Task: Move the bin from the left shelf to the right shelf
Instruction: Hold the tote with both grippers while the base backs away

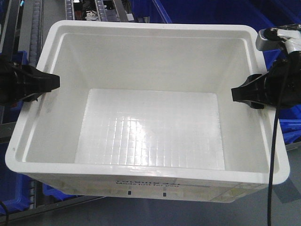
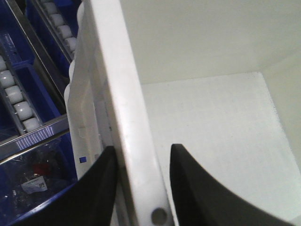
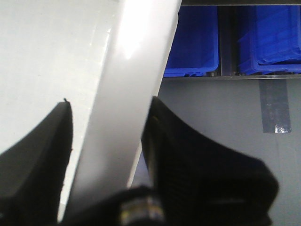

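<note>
At opposite rims of bin (image 1: 150, 52): left pincer (image 1: 52, 82), right pincer (image 1: 238, 93), both clamping rim

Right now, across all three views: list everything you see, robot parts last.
bin: 1, white, centre, empty, gripped at both side rims
blue bins: several, blue, around and beyond the bin; exact count unclear
rollers: many, white, on metal rails left of the bin
floor: grey, right of the bin
tape: 1 strip, grey, on the floor
cable: 1, black, hanging at the bin's right side
left gripper: 1, black, fingers astride the left rim
right gripper: 1, black, fingers astride the right rim
</note>
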Motion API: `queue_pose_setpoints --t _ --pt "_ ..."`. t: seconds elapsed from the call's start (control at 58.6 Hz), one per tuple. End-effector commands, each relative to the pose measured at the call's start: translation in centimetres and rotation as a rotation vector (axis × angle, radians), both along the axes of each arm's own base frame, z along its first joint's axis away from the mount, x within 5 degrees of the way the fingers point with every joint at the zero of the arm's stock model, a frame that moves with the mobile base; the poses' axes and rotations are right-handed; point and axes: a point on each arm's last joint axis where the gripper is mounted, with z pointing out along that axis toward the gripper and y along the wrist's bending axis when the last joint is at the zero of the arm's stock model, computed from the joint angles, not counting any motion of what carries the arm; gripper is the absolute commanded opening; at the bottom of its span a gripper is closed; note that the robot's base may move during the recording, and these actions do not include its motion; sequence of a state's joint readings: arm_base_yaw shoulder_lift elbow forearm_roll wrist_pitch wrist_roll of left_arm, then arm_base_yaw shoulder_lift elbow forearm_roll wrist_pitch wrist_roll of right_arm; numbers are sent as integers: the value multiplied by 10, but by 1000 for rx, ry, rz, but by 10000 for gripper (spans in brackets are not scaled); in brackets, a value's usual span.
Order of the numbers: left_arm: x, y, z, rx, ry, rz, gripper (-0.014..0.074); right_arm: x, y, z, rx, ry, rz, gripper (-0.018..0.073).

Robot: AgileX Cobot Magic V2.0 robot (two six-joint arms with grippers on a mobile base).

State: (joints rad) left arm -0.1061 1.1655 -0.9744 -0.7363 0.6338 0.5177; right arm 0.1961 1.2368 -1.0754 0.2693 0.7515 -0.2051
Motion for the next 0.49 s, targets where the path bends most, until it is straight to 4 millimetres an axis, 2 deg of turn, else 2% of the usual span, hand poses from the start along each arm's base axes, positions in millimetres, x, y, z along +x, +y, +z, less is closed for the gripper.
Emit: queue_pose_setpoints --t 0.0,0.478 --pt "-9 -14 26 -149 -46 -52 -6 -1 11 34 159 -155 -7 -4" --pt "-9 -14 26 -149 -46 -52 -6 -1 11 34 159 -155 -7 -4"
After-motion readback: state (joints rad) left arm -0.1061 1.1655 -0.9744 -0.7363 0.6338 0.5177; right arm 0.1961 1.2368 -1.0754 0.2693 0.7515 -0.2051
